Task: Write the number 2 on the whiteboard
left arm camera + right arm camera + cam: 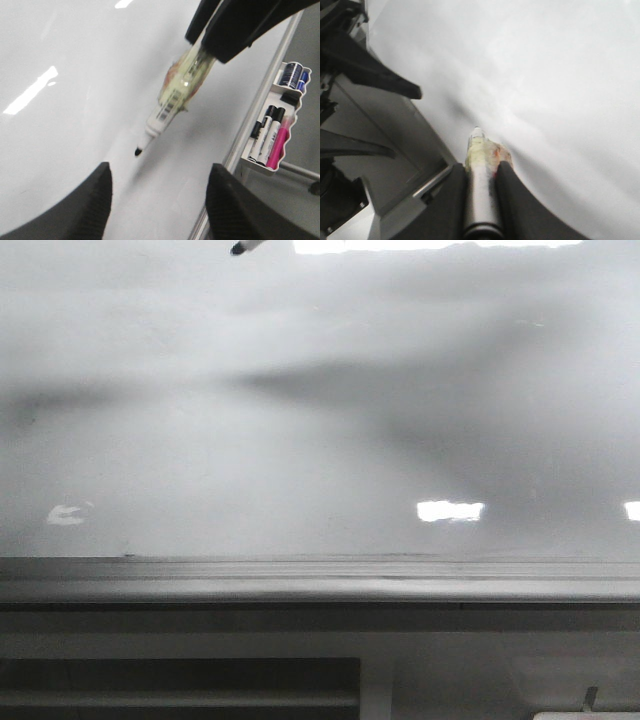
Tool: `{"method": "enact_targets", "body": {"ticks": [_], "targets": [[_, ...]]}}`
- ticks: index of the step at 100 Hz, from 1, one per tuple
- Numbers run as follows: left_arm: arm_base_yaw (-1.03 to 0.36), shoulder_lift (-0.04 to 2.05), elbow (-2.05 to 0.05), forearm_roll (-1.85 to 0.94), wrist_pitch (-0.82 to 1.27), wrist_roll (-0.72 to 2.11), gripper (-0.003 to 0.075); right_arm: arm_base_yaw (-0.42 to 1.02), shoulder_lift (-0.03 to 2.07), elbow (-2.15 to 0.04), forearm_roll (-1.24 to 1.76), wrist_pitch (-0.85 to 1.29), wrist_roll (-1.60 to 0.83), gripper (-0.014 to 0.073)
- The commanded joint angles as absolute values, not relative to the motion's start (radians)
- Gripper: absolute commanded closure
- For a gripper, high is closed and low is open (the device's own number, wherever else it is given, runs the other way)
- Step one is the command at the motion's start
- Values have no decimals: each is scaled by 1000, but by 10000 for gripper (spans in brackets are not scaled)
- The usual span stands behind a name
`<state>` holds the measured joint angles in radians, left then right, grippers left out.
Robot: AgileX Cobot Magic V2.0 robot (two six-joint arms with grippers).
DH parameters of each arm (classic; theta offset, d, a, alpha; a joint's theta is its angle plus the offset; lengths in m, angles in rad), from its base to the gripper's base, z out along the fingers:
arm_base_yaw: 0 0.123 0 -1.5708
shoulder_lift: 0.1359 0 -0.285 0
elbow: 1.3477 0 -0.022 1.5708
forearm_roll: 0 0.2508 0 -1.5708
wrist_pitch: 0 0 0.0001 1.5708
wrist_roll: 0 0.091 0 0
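Left hand (157, 200): fingers spread wide, nothing between them, hovering just off the whiteboard (300, 440). Whiteboard: glossy pale board filling the front view, bare of any marker line, with bright light reflections (450, 510) and a grey ledge (320, 585) along its lower edge. Right hand (481, 187): fingers pinching a white marker pen (172, 95) by its taped barrel. Black marker tip (138, 150): near the board; contact cannot be told. Marker tray (275, 130): beside the board's frame, holding several pens.
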<state>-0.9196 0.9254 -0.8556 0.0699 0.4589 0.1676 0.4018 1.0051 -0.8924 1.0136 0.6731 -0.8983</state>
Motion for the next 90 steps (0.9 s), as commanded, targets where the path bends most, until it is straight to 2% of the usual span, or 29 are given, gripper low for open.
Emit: {"method": "enact_targets", "body": {"ticks": [1, 10, 63, 90], "targets": [[-898, 870, -893, 46, 395, 150, 558, 401, 968, -898, 1062, 564, -910, 659], [-884, 840, -890, 46, 378, 150, 739, 401, 973, -889, 1062, 532, -911, 659], [-880, 808, -784, 38, 271, 150, 741, 407, 993, -802, 1059, 319, -920, 657], [-880, 808, -784, 38, 269, 150, 741, 405, 877, -701, 1060, 201, -905, 645]]}}
